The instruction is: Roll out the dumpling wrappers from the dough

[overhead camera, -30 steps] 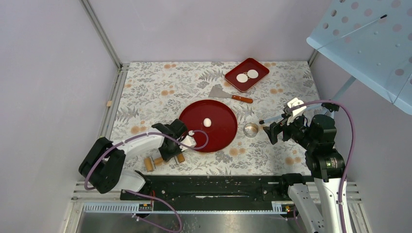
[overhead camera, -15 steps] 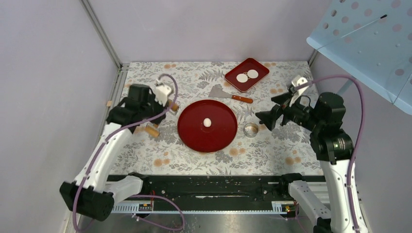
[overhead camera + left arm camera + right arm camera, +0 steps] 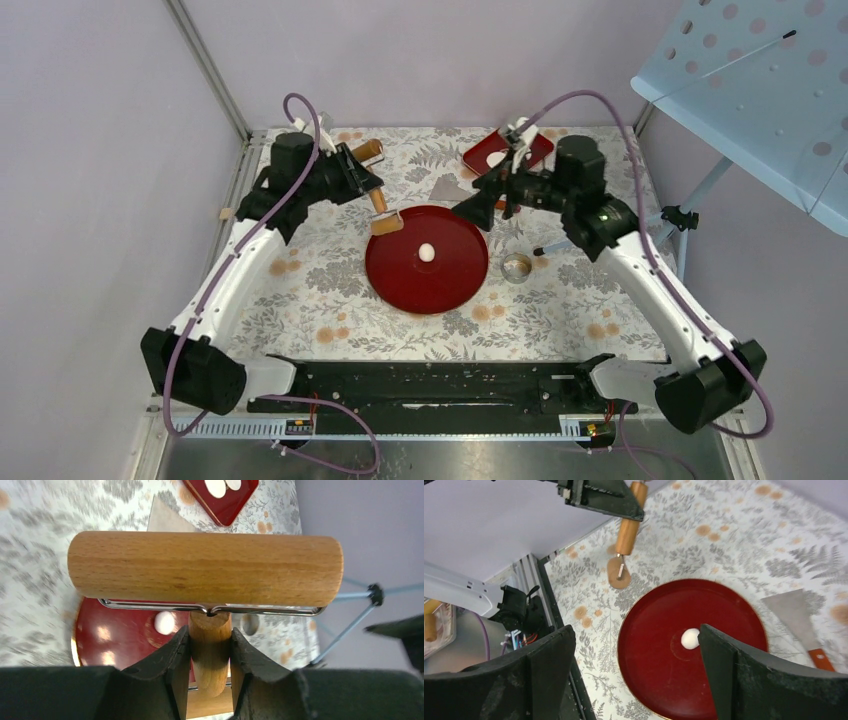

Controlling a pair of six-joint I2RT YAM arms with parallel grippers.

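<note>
Overhead, both arms reach out over the floral cloth [image 3: 300,300], left and right of the round red plate [image 3: 450,290].

Dough [image 3: 427,252]: one small white ball, sitting alone near the middle of the plate. Not flattened.

Left gripper [image 3: 210,637]: narrow, pinched on the wooden handle of the rolling pin [image 3: 205,569]. Both fingers [image 3: 172,665] press against the handle's sides. The barrel lies crosswise beyond the fingertips, joined to the handle by a wire frame. From above, the barrel sits at the plate's far-left rim, clear of the dough. Whether it touches the cloth cannot be told.

Right gripper [image 3: 636,630]: wide apart, holding nothing. Its wrist view looks down on the plate, with the dough ball showing in the gap between the two dark fingers [image 3: 744,680]. It is well above the plate, not touching the dough.

Dumpling wrappers [image 3: 217,487]: two flat white discs, side by side in the rectangular red tray [image 3: 535,150] at the far side of the cloth. From above the right arm covers part of the tray, and only one disc shows.

Scraper [image 3: 791,612]: metal blade with a reddish-brown handle, lying flat on the cloth between tray and plate.

Ring cutter [image 3: 517,267]: small metal ring on the cloth, just beside the plate's right rim.
</note>
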